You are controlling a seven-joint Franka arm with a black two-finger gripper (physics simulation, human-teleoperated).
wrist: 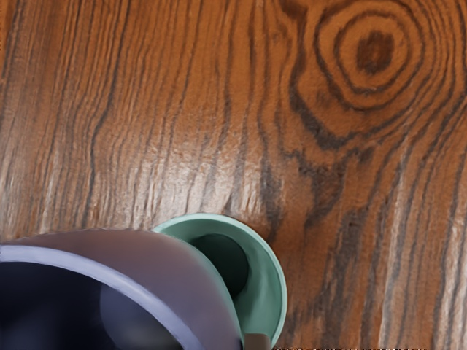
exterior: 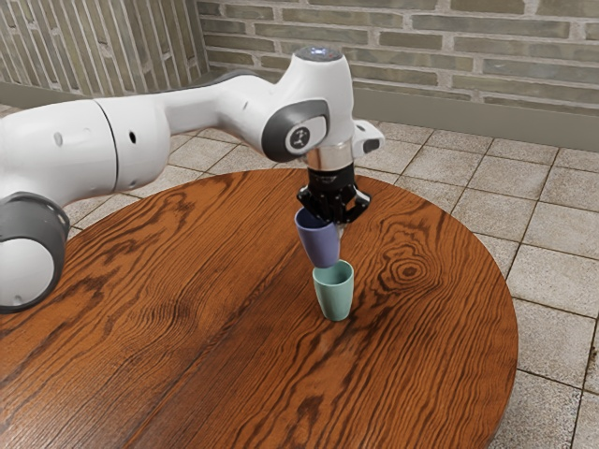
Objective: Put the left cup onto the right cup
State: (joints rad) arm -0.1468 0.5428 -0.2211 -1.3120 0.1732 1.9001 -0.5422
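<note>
A: Biggest thing first?
B: Round wooden table [exterior: 187,309], heavy dark grain. The green cup [exterior: 334,292] stands upright on it and is my anchor for everything else. Tiled floor [exterior: 552,271] and a brick wall [exterior: 421,37] lie beyond the table, far behind the green cup.

A: Arm?
B: White arm [exterior: 187,122]. It comes in from the exterior view's left and ends directly above the green cup, wrist pointing down.

A: Claw state?
B: Black gripper [exterior: 332,213], just above the green cup. Its fingers pinch the rim of the purple cup [exterior: 319,241] from two sides, so it is clamped on that cup.

A: Where's the purple cup exactly?
B: Off the table, over the green cup. It is tilted, with its mouth leaning toward the exterior view's left and its base down at the green cup's rim. I can't tell whether the base touches the rim or dips inside.

A: Wrist view?
B: The purple cup shows as a blurred mass just under the hand, overlapping one side of the green cup's open mouth. The rest of the green rim and its dark inside are visible.

A: Anything smaller?
B: A ringed knot [wrist: 373,51] in the wood, near the green cup, on the side away from the purple cup.
</note>
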